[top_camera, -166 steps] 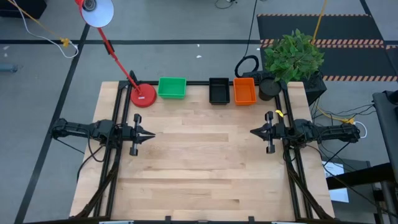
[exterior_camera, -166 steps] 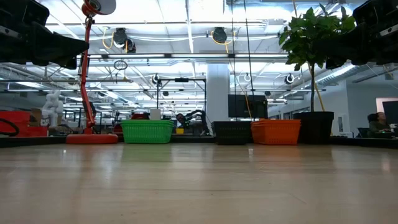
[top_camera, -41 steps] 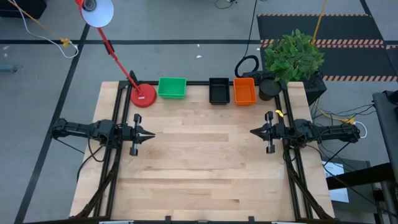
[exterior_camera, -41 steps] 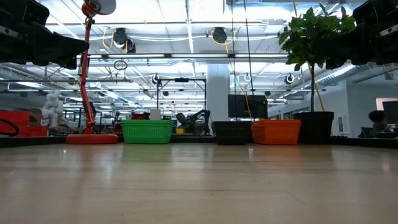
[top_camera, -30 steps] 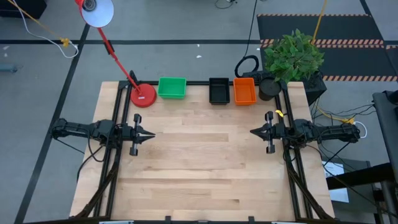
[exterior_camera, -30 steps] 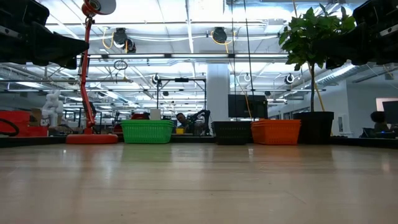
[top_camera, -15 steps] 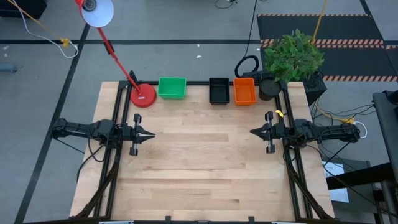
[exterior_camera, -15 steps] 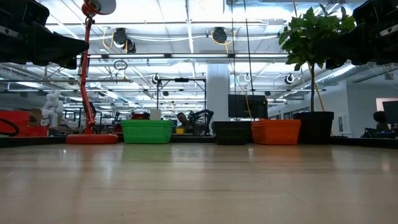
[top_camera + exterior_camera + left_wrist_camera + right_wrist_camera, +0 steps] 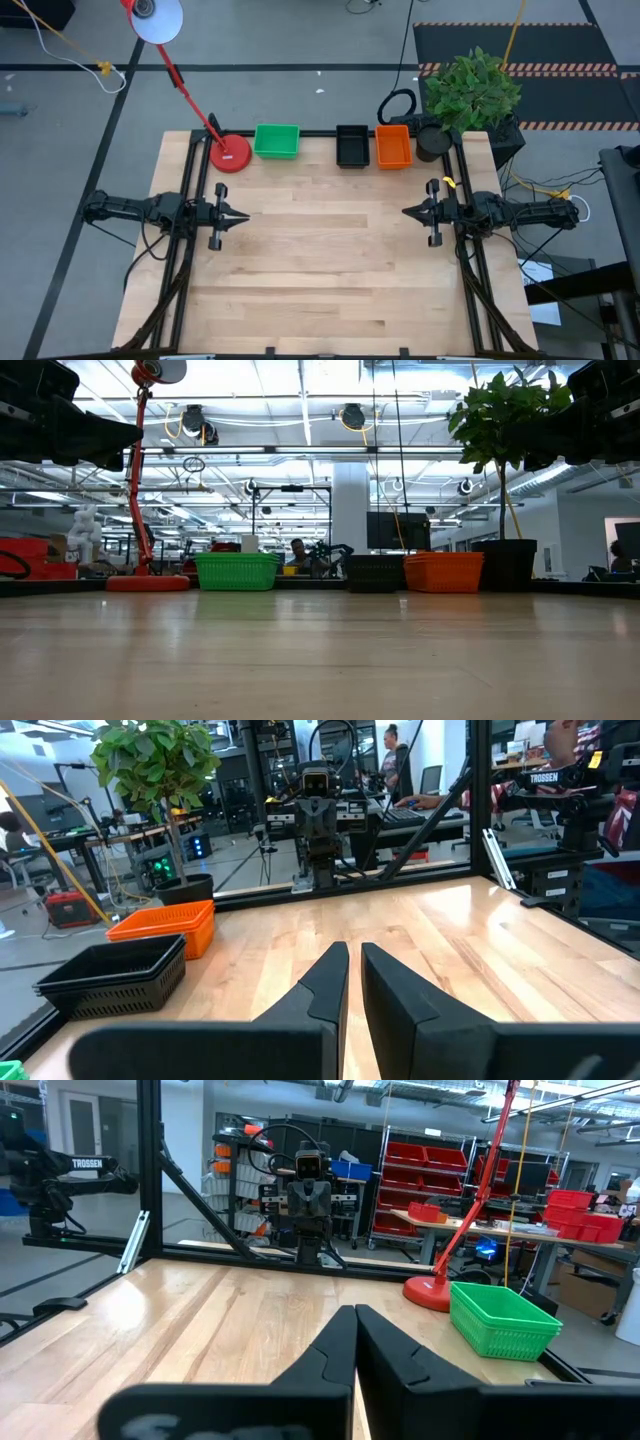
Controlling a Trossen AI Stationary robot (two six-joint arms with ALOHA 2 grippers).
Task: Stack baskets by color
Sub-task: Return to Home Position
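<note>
Three basket colours stand in a row along the table's far edge, bottoms on the wood: green (image 9: 277,140), black (image 9: 352,146) and orange (image 9: 393,146). In the left wrist view the black (image 9: 110,975) and orange (image 9: 165,925) ones show layered rims, like nested stacks. My left gripper (image 9: 243,216) hovers level at the table's left side, its fingers (image 9: 354,952) nearly together with a thin slit, holding nothing. My right gripper (image 9: 408,211) hovers level at the right side, shut and empty (image 9: 355,1312). Both are well short of the baskets.
A red lamp base (image 9: 230,155) stands left of the green basket, and a dark plant pot (image 9: 433,140) right of the orange one. Black frame rails (image 9: 190,180) run along the table's sides. Bare wood (image 9: 330,250) lies between the two grippers and toward the near edge.
</note>
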